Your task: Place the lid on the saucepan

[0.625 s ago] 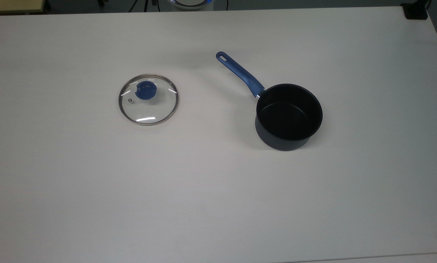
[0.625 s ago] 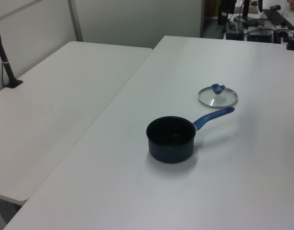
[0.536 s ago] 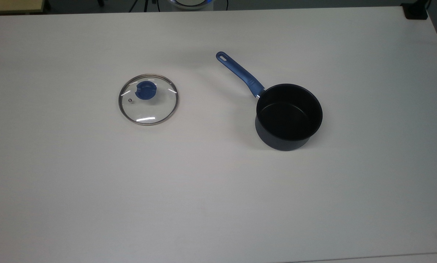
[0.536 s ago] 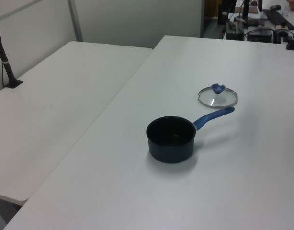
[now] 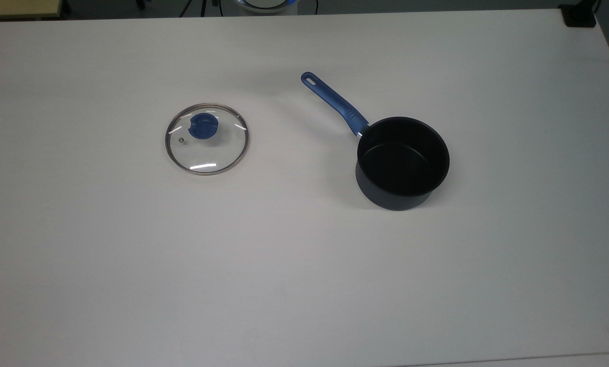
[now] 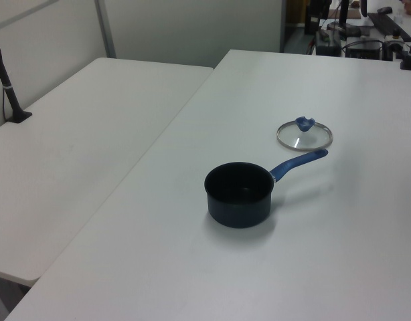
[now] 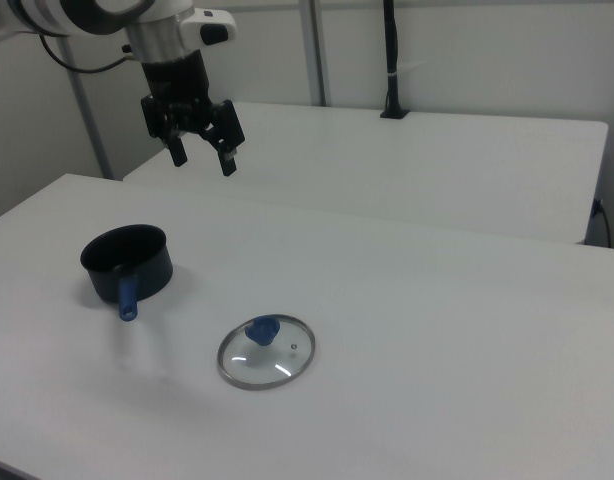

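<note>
**Desk stock: tool aloft, lid and saucepan apart**

Item 1, tool [image 7: 200, 150]: black, two-fingered, hung from a white and black arm [image 7: 97, 14] at the right view's upper left. Fingers spread wide, pointing down, nothing between them, touching nothing. It hangs high above the desk, up and back from the saucepan.

Item 2, saucepan [image 5: 402, 163]: dark navy outside, black inside, upright and empty, standing on the desk. Its long blue handle [image 5: 335, 102] runs toward the top view's upper left and ends in an oval hole. In the right view the handle points toward the camera.

Item 3, lid [image 5: 207, 138]: clear glass disc, steel rim, blue knob [image 5: 203, 125] up, small vent beside the knob. Lies flat on the desk, well apart from the saucepan, at the top view's left of it. Nothing stands between the two.

Item 4, desk [image 5: 284, 265]: white, plain, matte. A second white desk [image 6: 71, 154] adjoins it at the left view's left, carrying a black clamped post [image 6: 6, 87].

Item 5, room: pale partition wall with metal uprights [image 7: 315, 52]; dark equipment and cables [image 6: 356, 33] at the left view's upper right.
</note>
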You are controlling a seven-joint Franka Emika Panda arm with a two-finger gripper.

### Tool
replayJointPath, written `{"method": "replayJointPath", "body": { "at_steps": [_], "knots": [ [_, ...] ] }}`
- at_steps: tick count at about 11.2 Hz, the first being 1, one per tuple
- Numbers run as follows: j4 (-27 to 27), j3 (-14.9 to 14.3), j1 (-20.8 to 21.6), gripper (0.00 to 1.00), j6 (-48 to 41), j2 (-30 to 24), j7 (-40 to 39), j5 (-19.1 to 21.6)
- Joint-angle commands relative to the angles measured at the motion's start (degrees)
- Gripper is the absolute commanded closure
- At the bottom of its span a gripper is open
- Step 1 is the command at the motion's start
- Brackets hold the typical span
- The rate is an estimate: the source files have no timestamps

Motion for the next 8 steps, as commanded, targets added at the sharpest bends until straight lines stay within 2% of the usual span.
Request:
{"method": "replayJointPath", "body": {
  "at_steps": [1,2,4,6,8],
  "knots": [
    [-3.99,-0.72,0.05,0.00,-0.73,-3.83,-1.68,-0.77],
    [-4.87,-0.81,-0.31,0.00,-0.39,-4.18,-6.30,-1.21],
    [-7.42,-0.90,-1.10,0.00,0.31,-3.14,-22.45,-4.44],
    [-13.37,-0.90,-1.72,0.00,2.24,-3.39,-23.57,-7.17],
    [-21.36,-0.81,-3.29,0.00,12.38,-3.40,-19.47,-6.49]
  ]
}}
